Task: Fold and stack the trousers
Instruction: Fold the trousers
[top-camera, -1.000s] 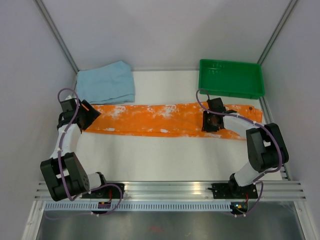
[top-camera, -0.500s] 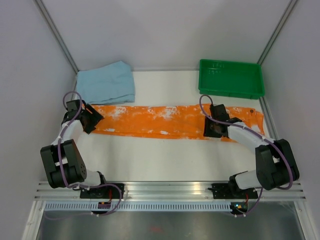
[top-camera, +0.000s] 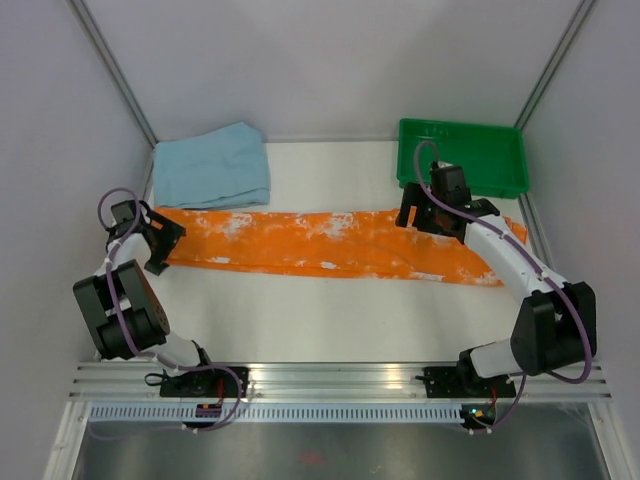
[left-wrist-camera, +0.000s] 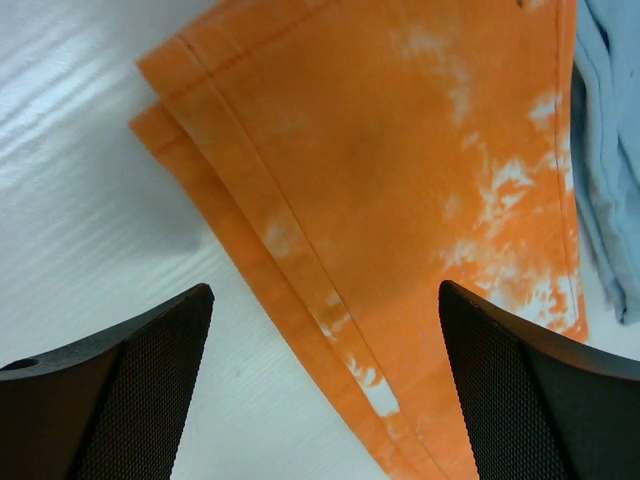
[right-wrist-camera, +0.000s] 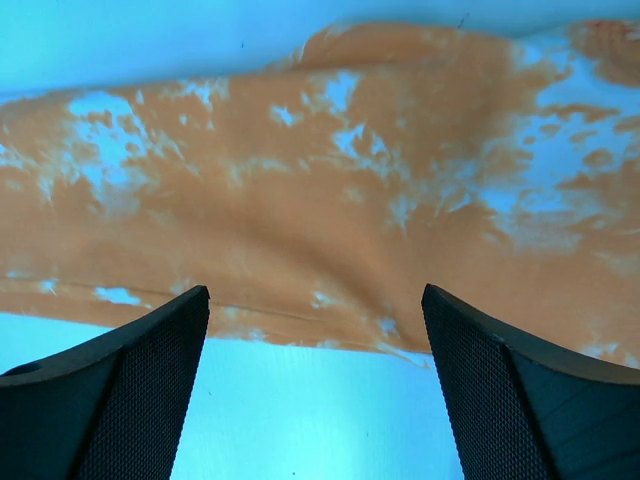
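From above, the right gripper (top-camera: 413, 212) has lifted off the trousers (top-camera: 320, 240) since a second ago. It has moved toward 12 o'clock and now sits at the band's far edge, just beside the green tray (top-camera: 490, 155). The left gripper (top-camera: 158, 243) has drawn back toward 9 o'clock and sits at the very left end of the cloth. The trousers lie flatter and straighter than before, a long orange band with white blotches running from 9 to 3 o'clock across the white table (top-camera: 330, 310). A folded light blue cloth (top-camera: 212, 165) sits at 10 o'clock, its near edge touching the band. The rigid plastic tray sits at 2 o'clock.

In the left wrist view, the left gripper (left-wrist-camera: 325, 290) has its jaws spread wide and grips nothing. Its dark fingers (left-wrist-camera: 140, 390) have a fine mesh texture. Beyond them lies a hemmed corner of the trousers (left-wrist-camera: 400, 200), two thin layers slightly offset, with a stitched seam running toward 5 o'clock. The blue cloth (left-wrist-camera: 610, 150) borders them at 3 o'clock, and bare table (left-wrist-camera: 80, 150) shows at 9 o'clock.

In the right wrist view, the right gripper (right-wrist-camera: 312, 290) is also wide open and empty. The trousers (right-wrist-camera: 330, 200) stretch from side to side beyond it, softly rippled. The table (right-wrist-camera: 300, 420) shows at 6 and 12 o'clock with a blue tint.
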